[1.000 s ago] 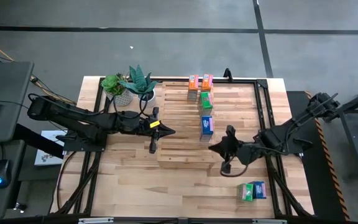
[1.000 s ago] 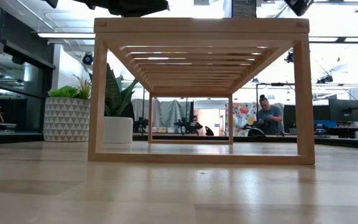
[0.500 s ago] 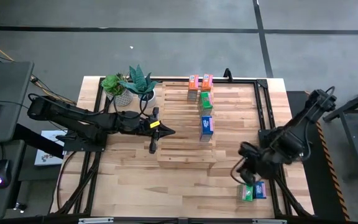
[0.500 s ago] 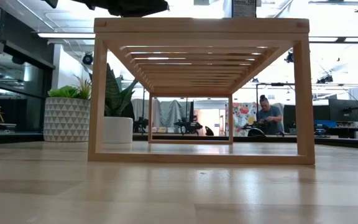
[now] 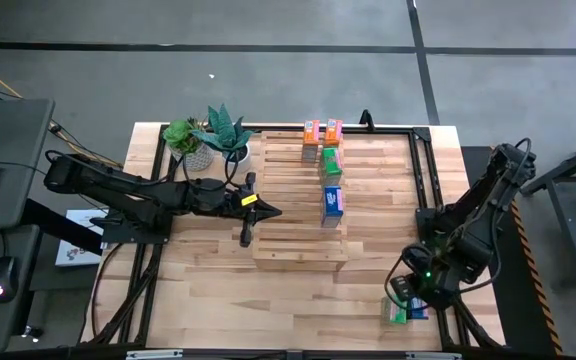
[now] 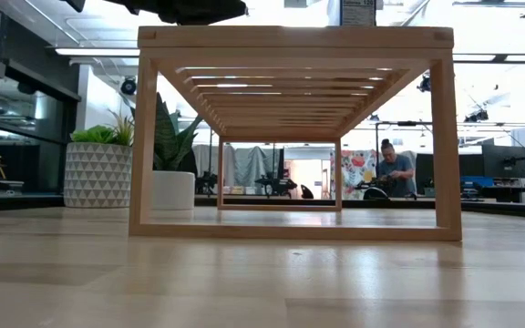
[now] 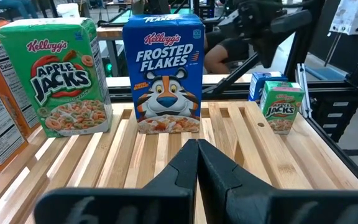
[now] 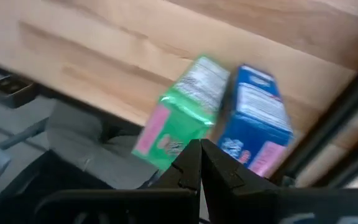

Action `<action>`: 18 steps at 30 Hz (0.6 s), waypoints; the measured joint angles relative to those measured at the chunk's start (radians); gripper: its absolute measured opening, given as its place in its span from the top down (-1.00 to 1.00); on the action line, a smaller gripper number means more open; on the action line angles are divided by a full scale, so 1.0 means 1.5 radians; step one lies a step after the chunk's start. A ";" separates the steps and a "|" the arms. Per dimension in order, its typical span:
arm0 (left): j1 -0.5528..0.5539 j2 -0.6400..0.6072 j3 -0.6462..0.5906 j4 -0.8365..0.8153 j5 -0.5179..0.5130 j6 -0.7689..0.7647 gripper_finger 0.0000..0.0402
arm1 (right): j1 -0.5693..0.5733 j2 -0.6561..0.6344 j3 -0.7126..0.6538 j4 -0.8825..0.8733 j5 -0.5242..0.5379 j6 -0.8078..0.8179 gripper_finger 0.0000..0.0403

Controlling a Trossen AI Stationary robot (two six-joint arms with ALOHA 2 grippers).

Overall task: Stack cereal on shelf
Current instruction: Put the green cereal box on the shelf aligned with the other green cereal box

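The shelf is a pale slatted rack in the middle of the table; the low view shows it end-on as shelf. On its top stand two orange cereal boxes, a green one and a blue one. My left gripper hangs shut over the slats, its tips pointing at the blue box. A green box and a blue box lie side by side on the table near its near right corner. My right gripper hovers shut above them, pointing down.
Two potted plants stand at the far left of the table. Black frame rails run along the table's right side, close to the two loose boxes. Bare wood lies between the shelf and the near edge. A person sits far behind in the room.
My right gripper has swung from beside the shelf's near right corner toward the table's near right corner. It now hangs over the two loose boxes, has tipped from nearly level to pointing down and has rolled about. It stays shut. The boxes have not moved.
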 joint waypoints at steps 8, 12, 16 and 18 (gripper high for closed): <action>0.000 0.000 0.000 0.000 0.000 0.000 1.00 | -0.001 0.000 0.000 -0.099 -0.030 0.067 0.97; 0.000 0.000 0.000 0.000 0.000 0.000 1.00 | -0.001 0.000 0.000 -0.101 -0.019 0.071 0.74; 0.000 0.000 0.000 0.000 0.000 0.000 1.00 | -0.001 0.000 0.000 -0.106 0.026 0.063 0.38; 0.000 0.000 0.000 0.000 -0.001 0.000 1.00 | -0.001 0.000 0.000 -0.107 0.037 0.062 0.18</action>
